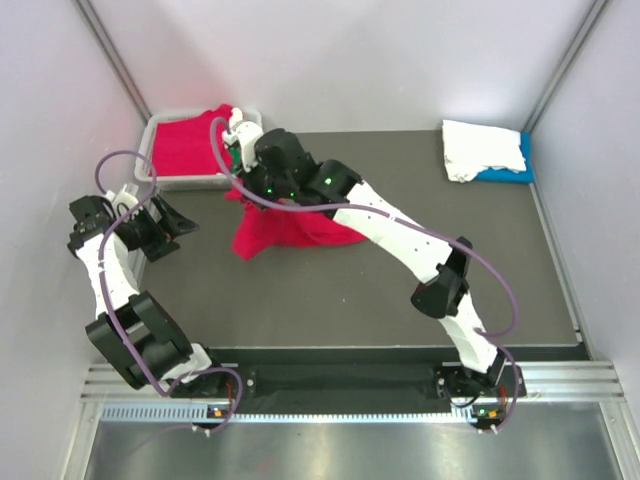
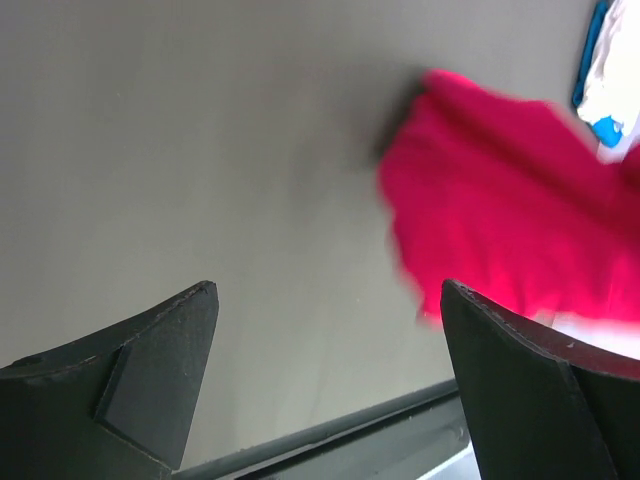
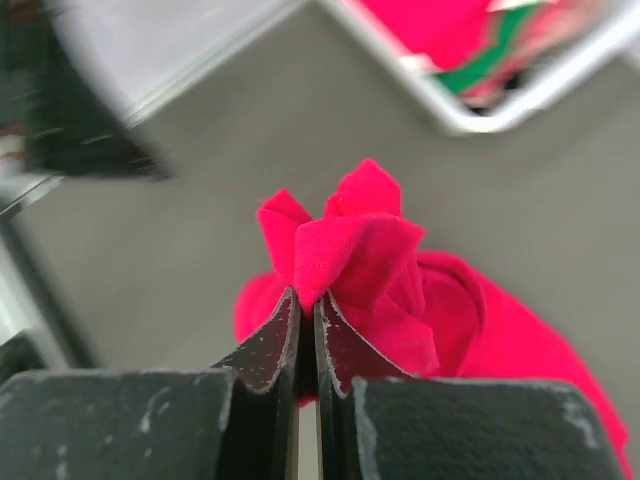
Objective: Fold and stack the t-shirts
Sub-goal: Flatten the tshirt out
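Top view. Our right tool (image 1: 243,178) reaches across to the far left part of the bench (image 1: 400,300), just beside the tub (image 1: 190,183). Its tips are hidden under the wrist. A red t-shirt (image 1: 290,232) hangs bunched below it, its lower part on the bench surface. More red t-shirts (image 1: 185,145) lie in the tub. A white t-shirt (image 1: 483,148) sits on a blue t-shirt (image 1: 508,175) at the far right corner. The left tool (image 1: 178,228) hovers near the left edge, fingers spread, apart from the red cloth.

Left wrist view. We see the left tool (image 2: 330,300) gaping wide with nothing between its fingers, only bare bench (image 2: 200,150) below. The red t-shirt (image 2: 500,220) lies beyond, blurred.

Right wrist view. The right tool (image 3: 308,300) is pressed together, pinching a gathered fold of the red t-shirt (image 3: 360,250); the cloth bunches above the tips and drapes to the right. A corner of the tub (image 3: 470,120) shows behind it.
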Controlling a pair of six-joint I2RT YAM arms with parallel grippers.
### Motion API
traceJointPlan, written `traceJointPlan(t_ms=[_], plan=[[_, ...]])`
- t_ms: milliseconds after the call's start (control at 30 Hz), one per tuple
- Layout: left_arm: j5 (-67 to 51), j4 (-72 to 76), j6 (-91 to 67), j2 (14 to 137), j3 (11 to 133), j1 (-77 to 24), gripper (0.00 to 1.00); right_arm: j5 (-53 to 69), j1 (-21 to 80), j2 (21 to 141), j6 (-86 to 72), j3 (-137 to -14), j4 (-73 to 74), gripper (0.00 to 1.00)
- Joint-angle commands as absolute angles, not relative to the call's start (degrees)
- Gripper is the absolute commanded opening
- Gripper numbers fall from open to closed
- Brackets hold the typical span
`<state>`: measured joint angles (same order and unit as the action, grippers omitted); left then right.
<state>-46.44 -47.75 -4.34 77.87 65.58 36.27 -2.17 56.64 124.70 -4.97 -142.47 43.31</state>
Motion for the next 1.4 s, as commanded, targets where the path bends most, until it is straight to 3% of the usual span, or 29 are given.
traceJointPlan(t_ms=[0,300,367,533,733,833,1200,1367], plan=[[-49.39,-49.04,-1.05,78.22,64.69,36.39,0.97,3.51,58.18,115.50,-5.80,-145.02,33.23,0.00],[-50.36,-46.14,-5.53,77.96,63.98,34.72,0.97,6.50,58.27,104.86,-0.53,-144.58,35.32,0.00],[-50.10,-46.14,-5.97,77.87,64.77,34.11,0.97,2.66,58.36,101.35,-0.70,-139.42,38.39,0.00],[-50.53,-47.54,-5.01,78.66,67.85,33.84,0.97,-17.18,57.40,85.73,-3.16,-108.54,38.14,0.00],[-51.50,-48.52,-4.39,80.59,70.84,33.75,0.97,-26.36,52.65,73.07,-11.94,-79.95,38.41,0.00],[-51.50,-48.34,-4.57,81.12,70.93,33.31,0.97,-28.29,50.80,67.61,-15.99,-71.84,37.97,0.00],[-49.92,-47.37,-6.77,82.88,74.17,30.24,0.97,-35.33,50.45,59.33,-30.22,-62.06,43.33,0.00],[-49.66,-47.11,-8.79,85.94,80.67,28.74,0.98,-37.88,48.61,59.49,-25.41,-60.11,36.66,0.00]])
